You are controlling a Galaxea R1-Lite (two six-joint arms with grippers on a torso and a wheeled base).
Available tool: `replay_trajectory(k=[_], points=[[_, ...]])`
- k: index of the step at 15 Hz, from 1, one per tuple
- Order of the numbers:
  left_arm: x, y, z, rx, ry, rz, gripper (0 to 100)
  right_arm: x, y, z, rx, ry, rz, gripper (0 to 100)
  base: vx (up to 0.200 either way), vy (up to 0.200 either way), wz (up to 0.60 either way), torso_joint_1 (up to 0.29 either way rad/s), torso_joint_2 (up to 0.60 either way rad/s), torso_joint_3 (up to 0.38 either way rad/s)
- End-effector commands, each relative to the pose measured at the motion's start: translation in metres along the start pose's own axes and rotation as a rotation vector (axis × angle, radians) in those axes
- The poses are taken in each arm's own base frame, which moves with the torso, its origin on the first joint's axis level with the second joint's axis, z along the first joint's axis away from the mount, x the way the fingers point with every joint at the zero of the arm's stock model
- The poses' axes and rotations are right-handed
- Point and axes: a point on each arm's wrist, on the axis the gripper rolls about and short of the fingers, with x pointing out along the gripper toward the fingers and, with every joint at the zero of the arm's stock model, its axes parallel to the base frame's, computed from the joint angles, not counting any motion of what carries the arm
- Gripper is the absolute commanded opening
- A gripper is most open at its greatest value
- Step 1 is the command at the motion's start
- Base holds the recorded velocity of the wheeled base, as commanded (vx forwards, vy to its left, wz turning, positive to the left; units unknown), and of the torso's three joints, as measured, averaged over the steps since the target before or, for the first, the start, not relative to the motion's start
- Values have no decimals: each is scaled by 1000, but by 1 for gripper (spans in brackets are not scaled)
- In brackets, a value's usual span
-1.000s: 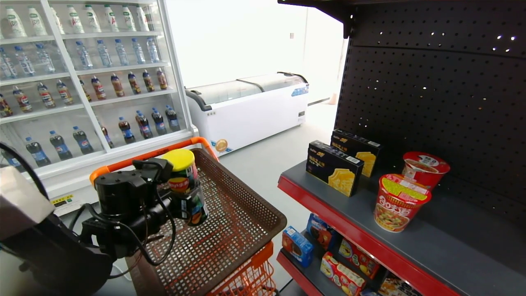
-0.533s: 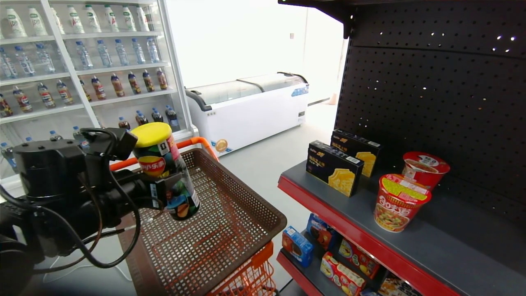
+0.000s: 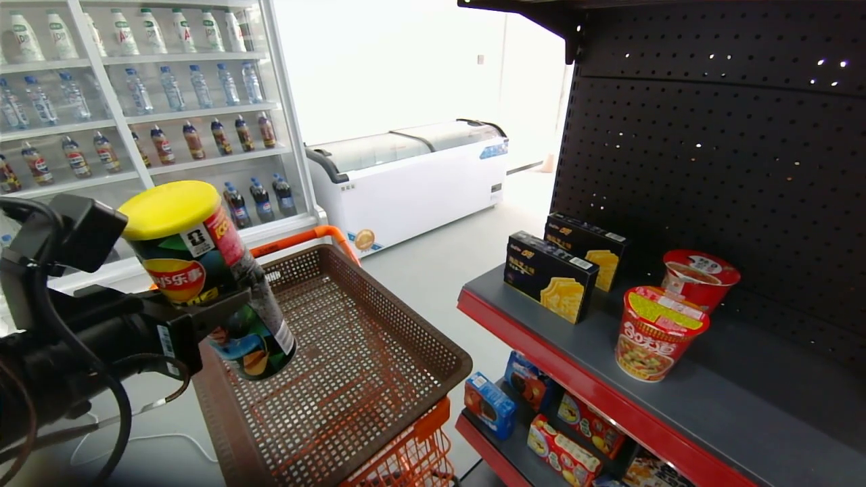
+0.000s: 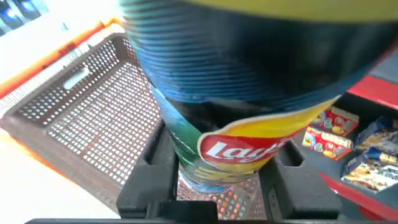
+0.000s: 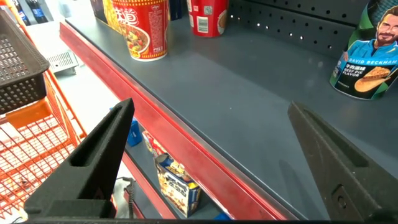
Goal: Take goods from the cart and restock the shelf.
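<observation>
At the right, the shelf (image 3: 744, 399) with its boxes (image 3: 551, 277) and noodle cups (image 3: 656, 335) sits just as it did a second ago, so the camera has held still. Left of it, the cart's brown basket (image 3: 433, 341) has not shifted either. What moved is the chips can (image 3: 193, 267). A second ago it hung low over the basket's far left corner. Now it rides higher and nearer, tilted with its yellow lid up, above the basket's left rim and well apart from the shelf. The left gripper (image 3: 220, 318) stays clamped around its lower body. The right gripper (image 5: 211, 109) hovers over the shelf deck, jaws spread wide and holding nothing. By my reading the pick is done, and the carry rightward to the shelf remains.
</observation>
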Motion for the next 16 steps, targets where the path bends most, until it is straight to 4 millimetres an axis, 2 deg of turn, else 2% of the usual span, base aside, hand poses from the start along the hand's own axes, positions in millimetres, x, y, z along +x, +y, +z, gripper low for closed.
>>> replay_trajectory(k=[1,4,7,9,16], points=[[-16,-3,5,-22,-51,-15,0,0,0,0,0,1,-1,100,0,0,0,0,0,0],[-17,-11,4,-32,-48,-61,0,0,0,0,0,-1,0,100,0,0,0,0,0,0],[-38,-12,6,-28,-96,-76,0,0,0,0,2,1,-1,100,0,0,0,0,0,0],[-50,-12,2,-28,-56,-76,0,0,0,0,0,1,3,100,0,0,0,0,0,0],[-54,-11,3,-32,-52,-65,0,0,0,0,0,-1,3,100,0,0,-600,2,0,4]])
